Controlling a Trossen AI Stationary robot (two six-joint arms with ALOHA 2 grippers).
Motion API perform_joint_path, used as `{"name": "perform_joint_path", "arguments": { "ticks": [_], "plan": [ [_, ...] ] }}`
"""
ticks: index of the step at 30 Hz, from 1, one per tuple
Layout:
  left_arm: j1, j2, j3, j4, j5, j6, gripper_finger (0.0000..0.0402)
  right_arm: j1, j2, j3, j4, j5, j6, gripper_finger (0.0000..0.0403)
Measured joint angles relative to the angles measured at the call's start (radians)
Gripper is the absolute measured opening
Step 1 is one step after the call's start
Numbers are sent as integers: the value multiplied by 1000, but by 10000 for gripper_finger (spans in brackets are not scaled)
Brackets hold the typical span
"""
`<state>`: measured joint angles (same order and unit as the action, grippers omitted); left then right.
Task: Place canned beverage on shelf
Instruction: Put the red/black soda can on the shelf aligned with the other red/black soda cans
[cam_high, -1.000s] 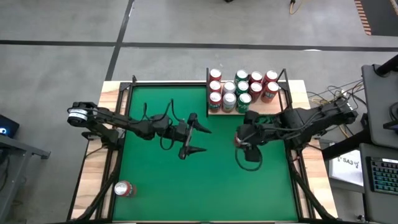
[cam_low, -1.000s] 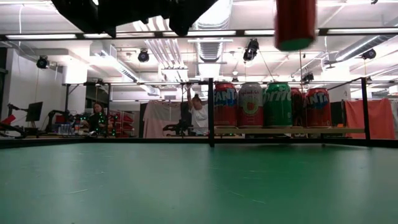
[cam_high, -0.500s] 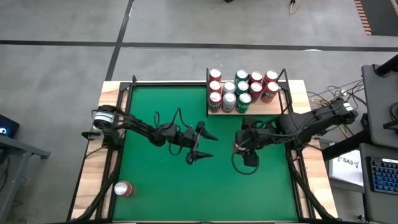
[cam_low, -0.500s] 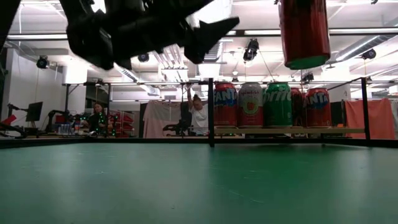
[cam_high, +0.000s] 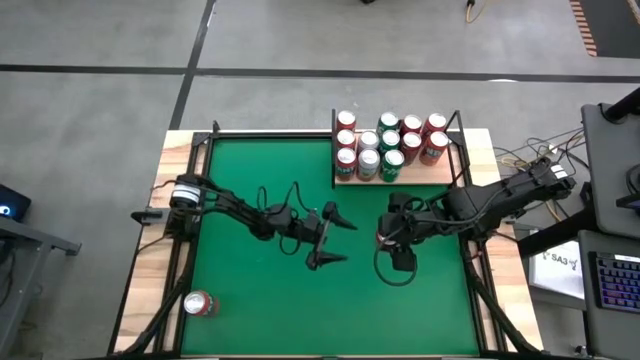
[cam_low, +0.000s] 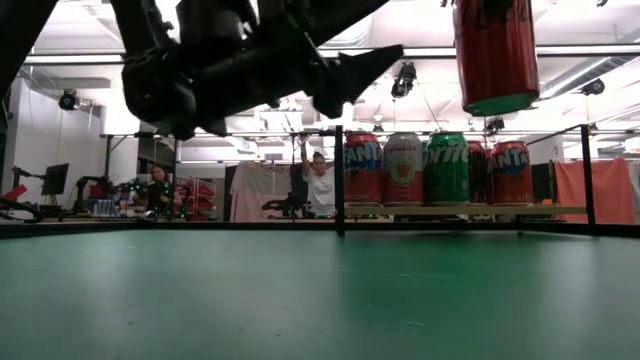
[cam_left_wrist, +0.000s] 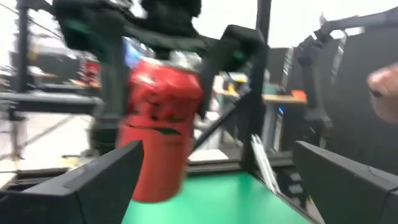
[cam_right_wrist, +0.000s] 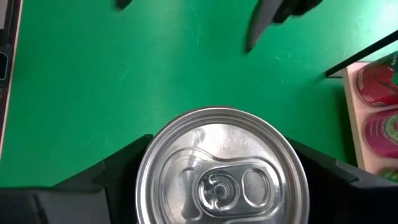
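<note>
While I look down from overhead, the nearest thing on the green felt is a red can standing upright at the near left corner, well apart from both arms.

Further in, at mid-table, I have the left gripper reaching toward the right, its two fingers spread wide with nothing between them. From table height it hangs above the felt as a dark mass at the upper left.

Just beside it to the right sits the right gripper, and I see it clamped on a red can held upright and clear of the felt, its green base rim showing in the low view. My right wrist camera looks straight down on the silver lid and pull tab, with a dark finger pressed at each side of the can. My left wrist camera sees that same red can hanging in the other arm's grip, blurred.

Beyond, at the far edge right of centre, the shelf is the pale board with black rods, and it carries a cluster of upright red, green and silver-topped cans. The held can is near the shelf's front edge but not on it.

Far behind the table, I can make out two people in the room.
</note>
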<state>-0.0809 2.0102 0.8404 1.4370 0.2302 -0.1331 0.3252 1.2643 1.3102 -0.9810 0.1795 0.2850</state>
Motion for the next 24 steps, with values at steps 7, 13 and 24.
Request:
{"name": "perform_joint_path", "arguments": {
  "ticks": [7,13,24],
  "plan": [
    [-8,2,97,-176,51,2,383,0,0,0,0,-2,-5,292],
    [-4,2,170,-384,-22,55,382,0,0,0,-1,-4,-5,292],
    [-4,2,179,-375,-222,106,382,0,0,0,0,-4,-9,292]
  ]
}}
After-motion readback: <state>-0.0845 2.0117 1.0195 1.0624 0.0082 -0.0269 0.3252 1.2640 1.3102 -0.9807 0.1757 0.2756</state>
